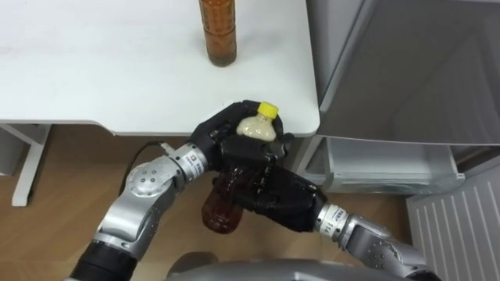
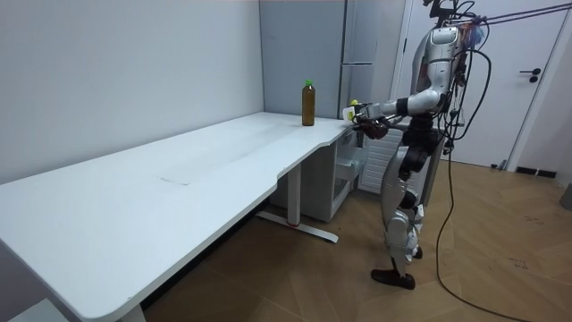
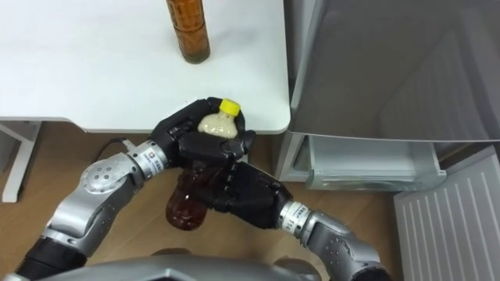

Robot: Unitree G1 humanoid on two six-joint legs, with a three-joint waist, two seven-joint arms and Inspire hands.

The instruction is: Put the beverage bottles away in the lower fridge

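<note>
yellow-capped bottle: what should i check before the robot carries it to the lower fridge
1. Grip on yellow-capped bottle: ok, left hand has fingers curled round it.
2. Cap on: ok.
3. Clearance from table corner: cannot tell, bottle hangs right beside it.
4. Lower fridge open: ok, door swung out.
5. Free room inside it: cannot tell.
6. Second bottle upright on the table, apart from both hands: ok.
</note>
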